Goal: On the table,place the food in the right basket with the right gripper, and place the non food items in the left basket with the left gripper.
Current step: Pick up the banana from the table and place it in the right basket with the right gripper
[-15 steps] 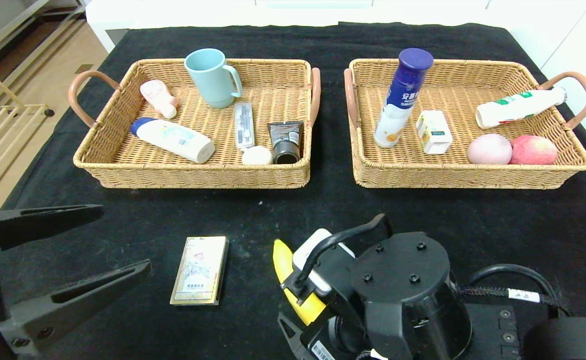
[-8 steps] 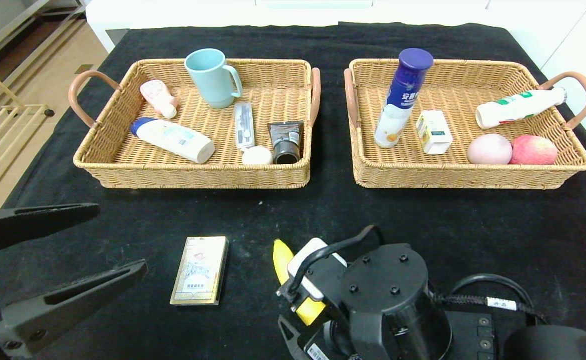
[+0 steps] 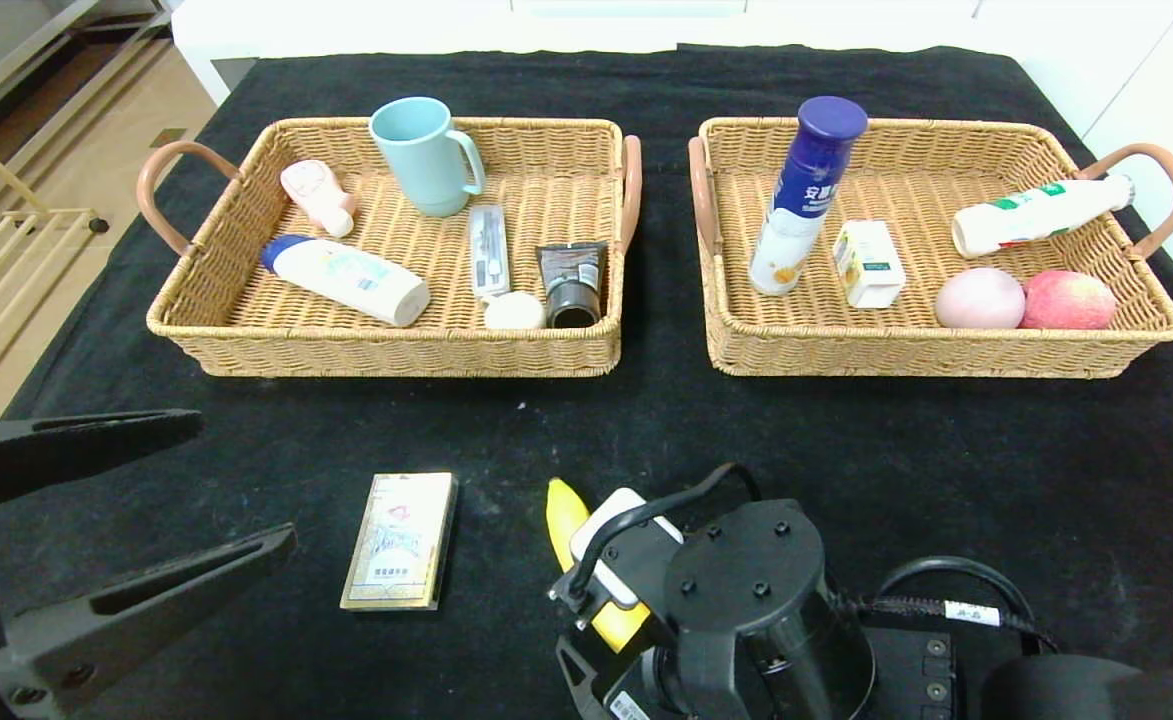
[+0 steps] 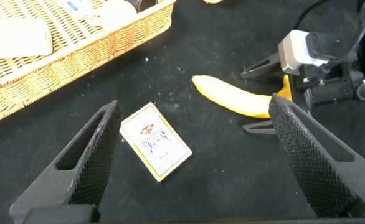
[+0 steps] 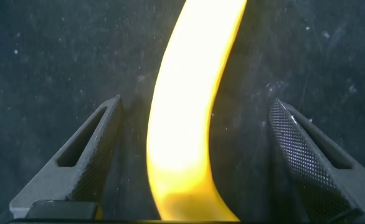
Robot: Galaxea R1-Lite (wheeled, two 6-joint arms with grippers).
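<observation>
Right end effector (image 5: 192, 155) wide open, straddling banana (image 5: 189, 124) on the table (image 3: 846, 450). Risk: curved fruit may roll or squirt out if the pinch lands off-centre.

My table (image 3: 946, 440) wears a black, matt cloth, speckled with pale lint. Both baskets, left (image 3: 386, 345) and right (image 3: 936, 350), are rough woven wicker with smooth brownish handles. The banana (image 5: 182, 124) between my right claw (image 5: 192, 165) fingers has a smooth, slightly waxy yellow skin. My claw fingers (image 4: 313, 155) are matt black plastic with a fine knurled grip face. The card box (image 3: 401, 540) looks like glossy printed paper with a gilt edge. The mug (image 3: 424, 152) is smooth and pale blue; the bottles (image 3: 806, 190) look like glossy plastic.
</observation>
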